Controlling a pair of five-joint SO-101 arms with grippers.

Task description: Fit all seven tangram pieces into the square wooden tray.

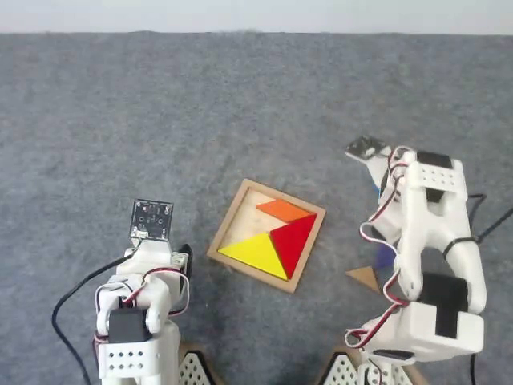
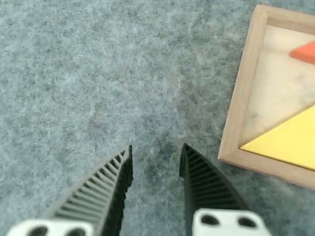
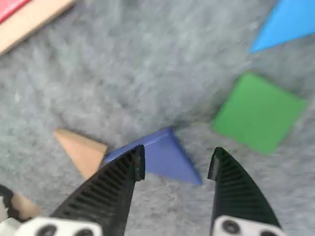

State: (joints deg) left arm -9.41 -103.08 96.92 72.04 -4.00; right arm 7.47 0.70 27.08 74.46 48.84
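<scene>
The square wooden tray (image 1: pixel 232 220) lies mid-table and holds an orange piece (image 1: pixel 284 210), a red triangle (image 1: pixel 295 239) and a yellow triangle (image 1: pixel 255 254). My left gripper (image 2: pixel 156 150) hovers open over bare carpet just beside the tray's rim (image 2: pixel 241 98). My right gripper (image 3: pixel 178 152) is open, its fingers straddling a dark blue triangle (image 3: pixel 160 158) on the carpet. A tan triangle (image 3: pixel 81 150) touches that piece's corner. Farther off lie a green square (image 3: pixel 258 110) and a light blue triangle (image 3: pixel 290 22). In the high view the right arm (image 1: pixel 433 241) covers most of these loose pieces.
Grey carpet covers the table. The tan triangle (image 1: pixel 365 277) peeks out beside the right arm. A corner of the tray (image 3: pixel 29 22) lies beyond the loose pieces. Open carpet stretches behind the tray and to its left.
</scene>
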